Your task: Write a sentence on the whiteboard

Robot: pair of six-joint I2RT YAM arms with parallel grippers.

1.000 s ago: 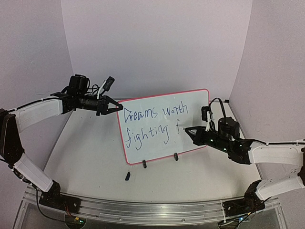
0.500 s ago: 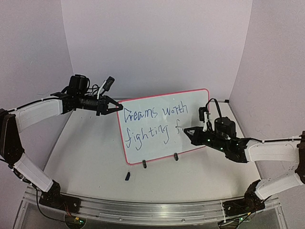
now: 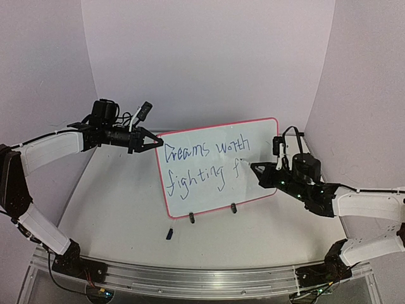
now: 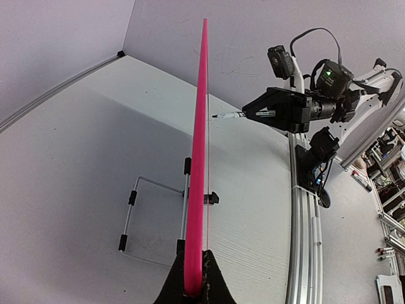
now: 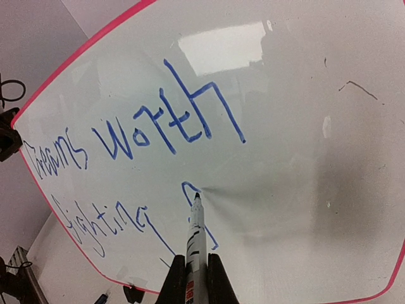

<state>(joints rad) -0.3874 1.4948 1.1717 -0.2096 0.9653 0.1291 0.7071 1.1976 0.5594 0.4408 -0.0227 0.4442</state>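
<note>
- Right gripper [image 5: 195, 271] clamped on a marker [image 5: 196, 235], tip at the "f" after "fighting".
- Left gripper [image 3: 157, 144] pinching the upper-left rim of the whiteboard [image 3: 209, 199].
- It stands upright on the table [image 3: 120, 202], between the arms, reading "Dreams worth fighting f".

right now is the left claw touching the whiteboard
Touching. The left wrist view shows the left claw shut on the whiteboard, with one finger pressed on each side of its pink rim.
</note>
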